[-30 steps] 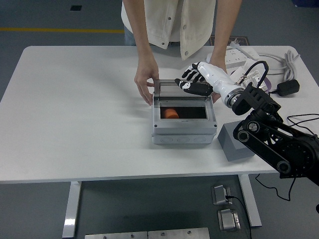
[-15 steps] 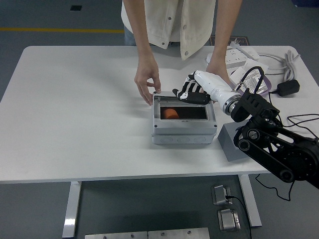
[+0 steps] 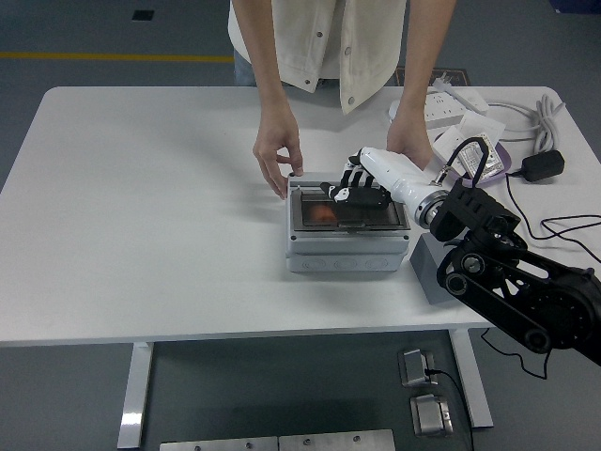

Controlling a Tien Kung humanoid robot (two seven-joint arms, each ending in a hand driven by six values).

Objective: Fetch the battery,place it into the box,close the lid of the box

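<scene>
One second on, my right hand (image 3: 362,191), fingers flat and holding nothing, has pushed the lid (image 3: 346,209) down onto the box (image 3: 346,252); battery (image 3: 319,213) inside, closing nearly done

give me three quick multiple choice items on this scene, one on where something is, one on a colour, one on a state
1. Where does the battery lie?
A. inside the box
B. on the table left of the box
C. in the person's hand

2. What colour is the battery?
A. blue
B. orange
C. green

3. How does the lid stand?
A. upright, fully open
B. taken off and laid on the table
C. lowered over the box, with the right hand on it

Answers:
1 A: it shows through the lid, within the walls of the box.
2 B: an orange shape is visible under the lid.
3 C: the lid lies nearly flat on the box, and the right hand rests its fingers on top.
</scene>
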